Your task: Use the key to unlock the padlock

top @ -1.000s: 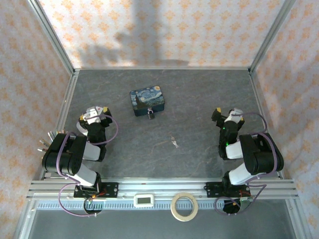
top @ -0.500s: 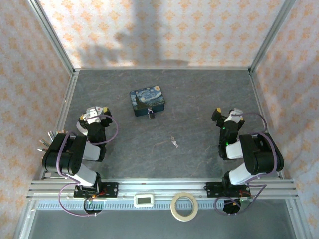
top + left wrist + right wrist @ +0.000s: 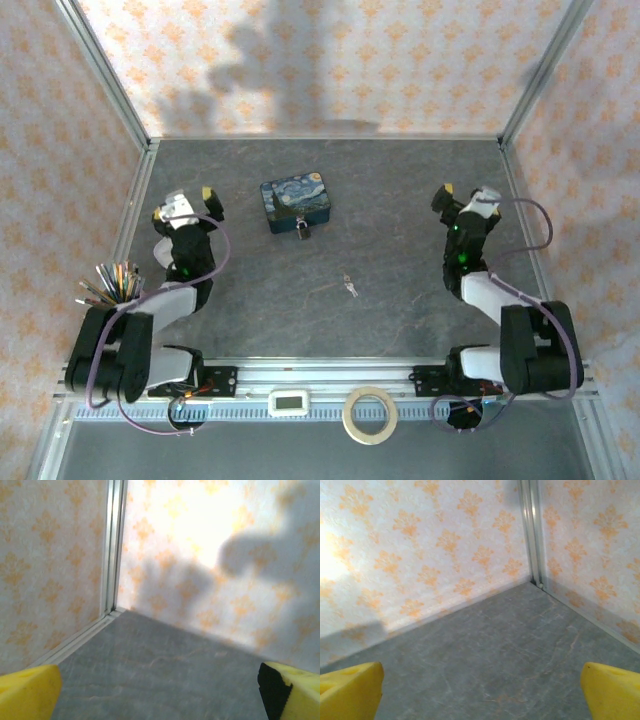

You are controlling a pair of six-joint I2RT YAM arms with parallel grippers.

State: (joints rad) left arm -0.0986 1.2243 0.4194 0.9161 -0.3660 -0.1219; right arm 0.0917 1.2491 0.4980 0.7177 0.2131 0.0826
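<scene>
**Both end effectors open and empty; padlock and key lie untouched on the table**

The padlock (image 3: 301, 230) sits against the near side of the blue starry-patterned tin (image 3: 295, 200), touching it, on the far middle part of the grey table (image 3: 400, 180); it is too small to tell whether its shackle is shut. The key (image 3: 349, 286) lies flat on bare table nearer the arm bases and a little to the right of the padlock; it is apart from the padlock, the tin and both arms.

The left end effector (image 3: 190, 200) stands left of the tin, near the table's left edge and well apart from the key; its jaws are spread wide and hold nothing. In the left wrist view its yellow fingertips (image 3: 27, 692) sit in the two bottom corners; between them show bare table and a far corner of the orange-patterned wall (image 3: 200, 540).

The right end effector (image 3: 466, 195) stands near the table's right edge, well apart from padlock and key; its jaws are likewise spread and empty. In the right wrist view its own fingertips (image 3: 350, 690) frame bare table and a wall corner.

A tape roll (image 3: 369, 413) and a small white device (image 3: 292, 402) rest on the near rail (image 3: 330, 375) between the two bases.
</scene>
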